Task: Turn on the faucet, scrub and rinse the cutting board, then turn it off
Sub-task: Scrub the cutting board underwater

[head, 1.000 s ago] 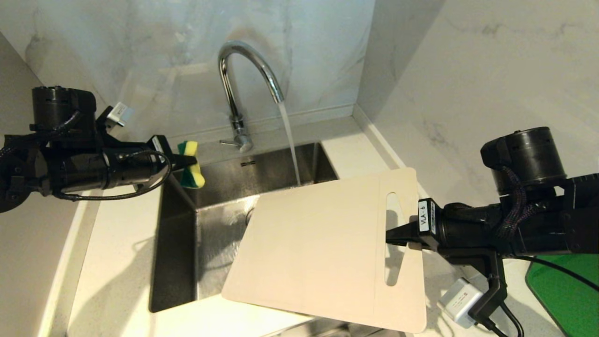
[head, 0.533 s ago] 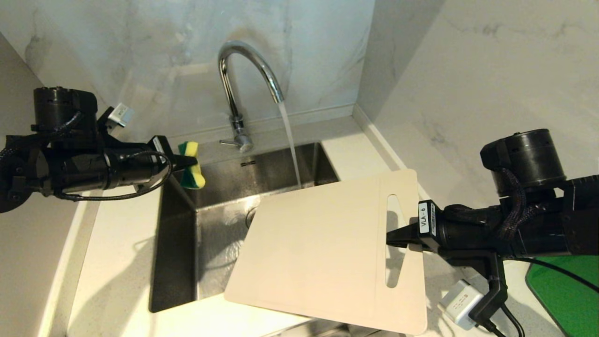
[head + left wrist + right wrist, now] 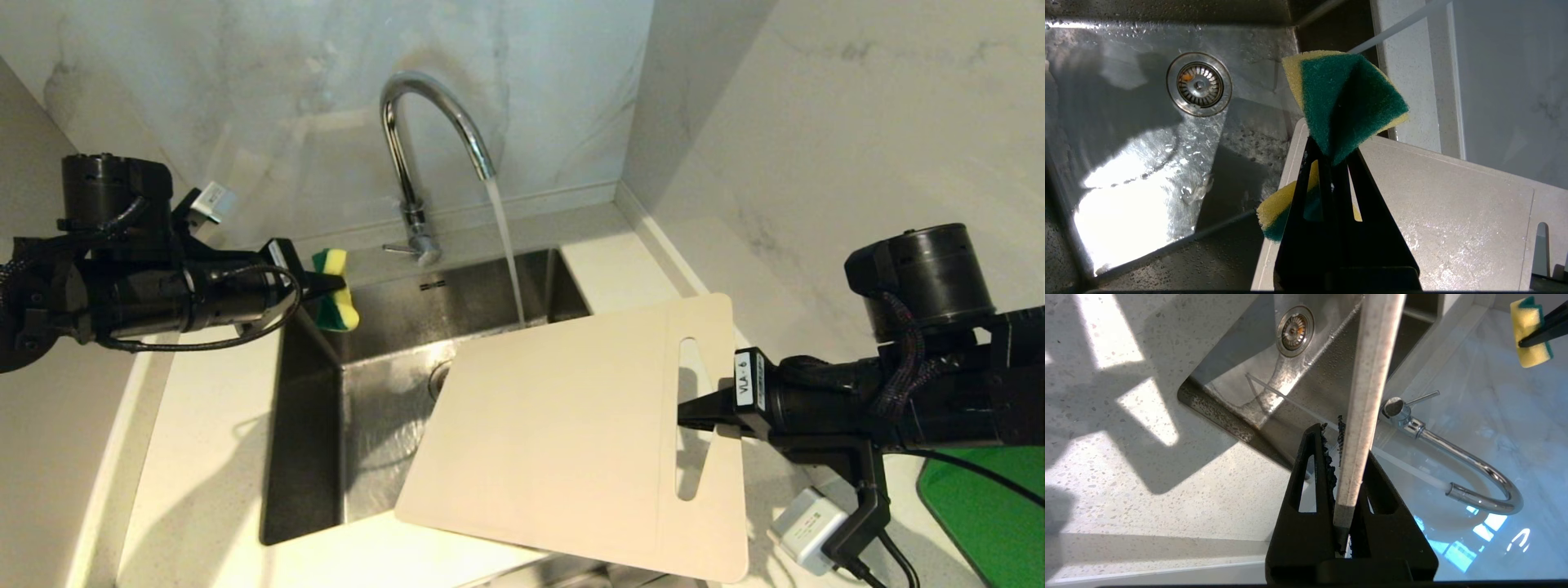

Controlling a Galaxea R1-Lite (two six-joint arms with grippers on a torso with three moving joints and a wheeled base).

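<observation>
Water (image 3: 506, 245) runs from the chrome faucet (image 3: 402, 163) into the steel sink (image 3: 310, 425), falling just behind the far edge of the cutting board (image 3: 555, 433). The beige board hangs tilted over the sink's right half. My right gripper (image 3: 686, 412) is shut on its handle end beside the slot, and the right wrist view shows the board's thin edge (image 3: 1372, 375) clamped in that gripper (image 3: 1343, 441). My left gripper (image 3: 331, 284) hovers over the sink's far left corner, shut on a folded yellow-green sponge (image 3: 335, 306) (image 3: 1343, 94), clear of the board.
The drain (image 3: 1199, 84) lies in the wet basin, left of the board. Marble walls close in behind the sink and on the right. A dark green mat (image 3: 988, 506) lies on the counter at the lower right. White counter (image 3: 204, 457) borders the sink's left side.
</observation>
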